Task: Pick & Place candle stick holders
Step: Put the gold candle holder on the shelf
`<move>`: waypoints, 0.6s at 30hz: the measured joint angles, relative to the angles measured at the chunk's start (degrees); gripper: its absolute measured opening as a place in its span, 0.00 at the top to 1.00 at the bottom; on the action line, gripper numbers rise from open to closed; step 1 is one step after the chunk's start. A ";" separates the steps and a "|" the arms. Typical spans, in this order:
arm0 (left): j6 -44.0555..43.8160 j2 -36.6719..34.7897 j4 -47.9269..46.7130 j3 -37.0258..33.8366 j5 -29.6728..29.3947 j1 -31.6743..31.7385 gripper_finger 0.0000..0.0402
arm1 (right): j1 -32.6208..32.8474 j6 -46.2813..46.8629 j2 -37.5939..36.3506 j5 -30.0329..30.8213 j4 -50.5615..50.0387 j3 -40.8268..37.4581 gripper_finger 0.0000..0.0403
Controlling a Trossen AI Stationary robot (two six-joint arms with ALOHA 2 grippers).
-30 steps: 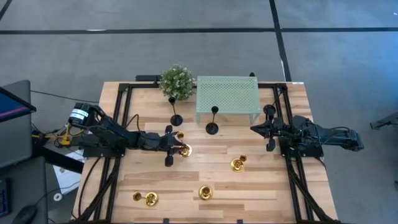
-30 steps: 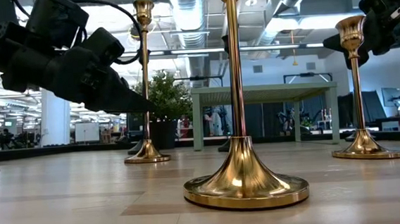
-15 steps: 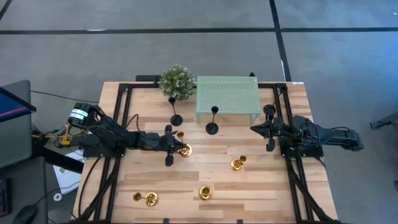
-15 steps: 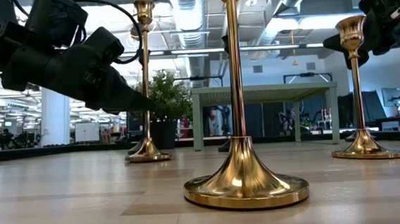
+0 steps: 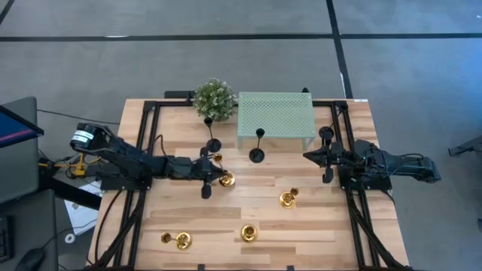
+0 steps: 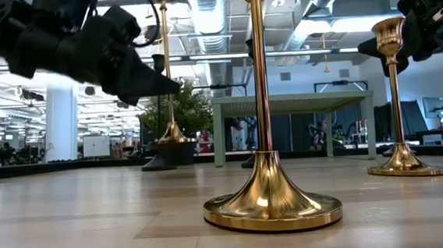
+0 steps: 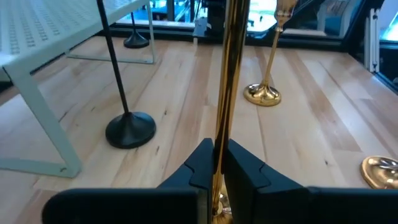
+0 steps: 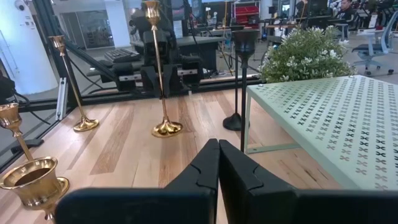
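My left gripper (image 5: 213,175) is shut on a tall gold candle stick holder (image 6: 164,65) left of the table's middle, and its round base (image 6: 174,133) hangs above the wood. My right gripper (image 5: 309,156) waits shut and empty at the table's right side. Other gold holders stand on their bases at the near middle (image 5: 249,232), the near left (image 5: 181,241) and right of centre (image 5: 287,199). Two black holders (image 5: 213,143) (image 5: 257,154) stand in front of the plant and the stand. My left gripper pinches the gold holder's thin stem (image 7: 219,134) between its two fingers (image 7: 244,169), on the stem's lower part above the base. The fingers come nearly level from the table's left and lie across the stem. The holder stays upright, its base clear of the table.
A round green plant (image 5: 215,98) and a mint green perforated stand (image 5: 276,117) sit at the far edge. Another black holder (image 5: 325,134) stands by my right arm. Black frame rails (image 5: 147,150) run along both sides of the table. Bare wood shows between the gold holders.
My left gripper has risen, carrying the gold holder straight up. The holder's base stood on the table a second ago and now hangs clear, with the holder still upright.
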 joint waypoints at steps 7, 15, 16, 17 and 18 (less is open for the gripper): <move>2.37 -4.83 -11.39 6.75 -0.22 0.39 0.94 | 0.00 -0.05 0.00 0.00 -0.16 0.00 1.00; 6.57 -7.86 -13.03 12.60 -0.37 4.92 0.94 | 0.00 -0.04 0.00 0.00 -0.32 0.00 1.00; 6.69 -7.96 -14.14 13.69 -0.40 5.71 0.94 | 0.00 -0.05 0.00 0.00 -0.34 0.00 1.00; 7.23 -7.96 -14.96 14.74 -0.45 6.59 0.94 | 0.00 -0.05 0.00 0.00 -0.34 0.02 1.00; 8.20 -7.96 -15.59 15.72 -0.62 7.46 0.94 | 0.00 -0.04 0.00 0.00 -0.34 0.02 1.00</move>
